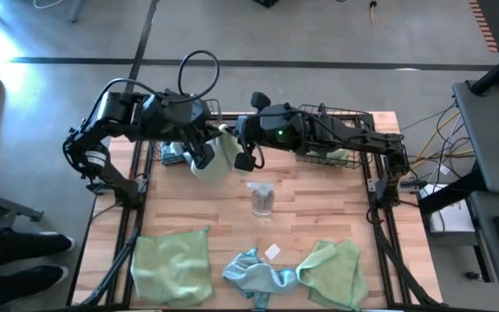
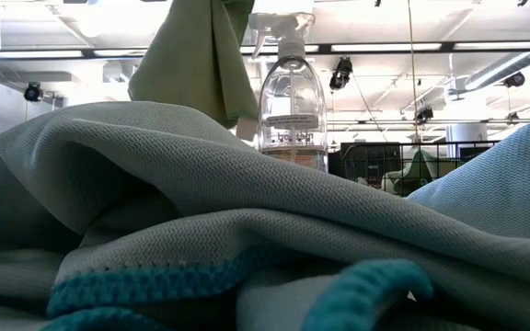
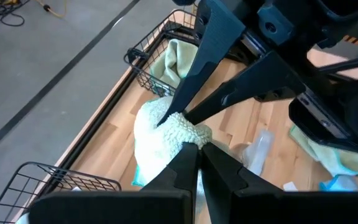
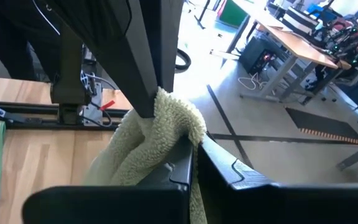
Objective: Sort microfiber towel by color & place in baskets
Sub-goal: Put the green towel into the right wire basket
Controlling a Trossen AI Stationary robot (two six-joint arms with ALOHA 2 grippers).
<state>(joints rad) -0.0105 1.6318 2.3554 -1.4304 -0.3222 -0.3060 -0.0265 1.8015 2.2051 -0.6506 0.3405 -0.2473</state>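
I have both arms meeting over the far middle of the surface (image 1: 232, 217). My left gripper (image 3: 196, 144) is closed on the top edge of a pale green towel (image 1: 213, 158), and my right gripper (image 4: 194, 140) is closed on the same bunched edge from the other side, so the cloth hangs between the two, lifted off the wood.

The left basket (image 1: 173, 152) sits at the far edge under my left arm; I can see a bit of light blue cloth in it. The right basket (image 1: 340, 130) sits at the far edge under my right arm, with a pale green cloth inside it near one wall.

A clear spray bottle (image 1: 262, 198) stands upright in the middle of the surface, just in front of the hanging towel.

Along the near edge lie three more cloths: a flat green towel (image 1: 171, 264) on the left, a crumpled blue towel (image 1: 254, 273) in the middle, and a folded green towel (image 1: 333, 272) on the right, touching the blue one.
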